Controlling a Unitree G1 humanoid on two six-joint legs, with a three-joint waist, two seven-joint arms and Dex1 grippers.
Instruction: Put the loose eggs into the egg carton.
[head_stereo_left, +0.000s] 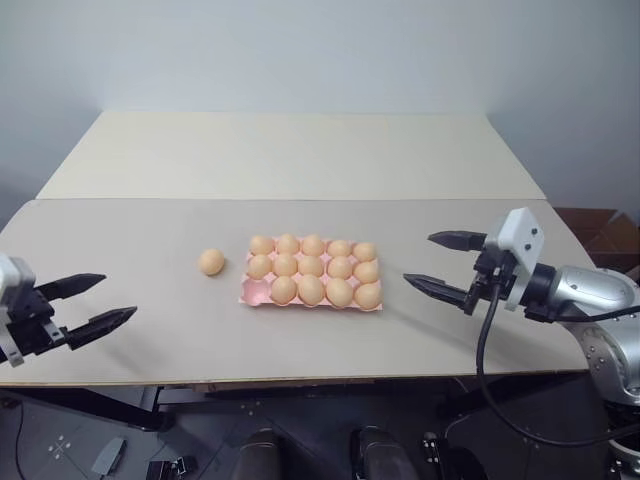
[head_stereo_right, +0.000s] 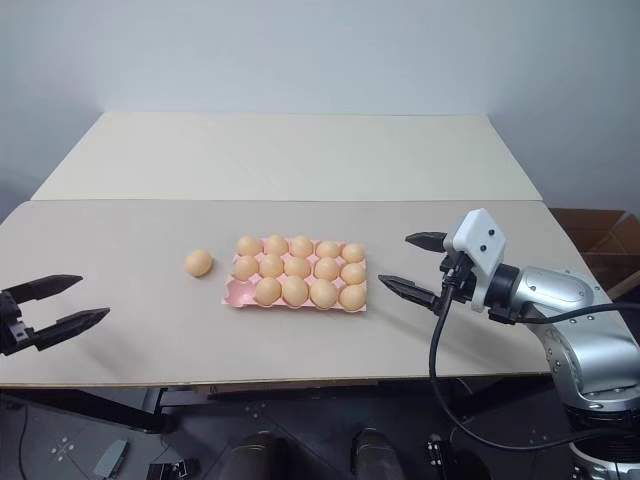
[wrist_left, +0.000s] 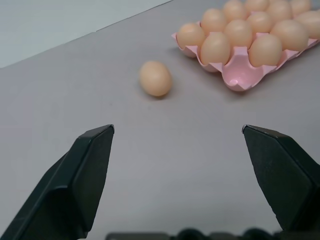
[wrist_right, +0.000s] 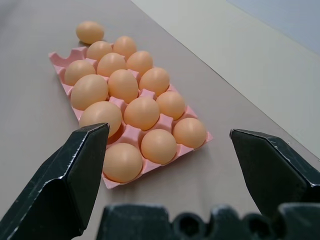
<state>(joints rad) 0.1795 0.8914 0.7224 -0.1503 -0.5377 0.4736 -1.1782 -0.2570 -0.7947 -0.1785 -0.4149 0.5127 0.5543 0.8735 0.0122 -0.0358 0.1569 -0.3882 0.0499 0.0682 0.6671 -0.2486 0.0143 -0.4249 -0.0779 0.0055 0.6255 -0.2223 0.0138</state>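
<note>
One loose egg (head_stereo_left: 211, 262) lies on the desk (head_stereo_left: 150, 250), just beside the short end of the egg carton (head_stereo_left: 252, 293) that faces the robot's left, apart from it and touching nothing. The pink carton sits near the middle of the desk with fourteen eggs seated. The single empty cup (wrist_left: 240, 75) is at the near corner on the robot's left, the corner closest to the loose egg; the left wrist view shows its bare pink hollow plainly.

The left claw (head_stereo_left: 88, 305) hangs over the near left part of the desk, well apart from the egg, its two black fingers spread wide and grasping nothing. The right claw (head_stereo_left: 446, 263) hovers near the carton's opposite short end, likewise spread wide and empty, pointing toward the tray.

By my reading the task is nearly done: one egg left, one cup left. The step in hand looks like the approach to that last egg, and the left claw is the natural one for it, since egg and empty cup both lie on its side. The next move calls for bringing the open fingers down around the egg's middle, closing gently because it is smooth and would roll at a nudge, then lifting it the short way over the carton's rim into the corner cup without knocking the seated neighbours.
</note>
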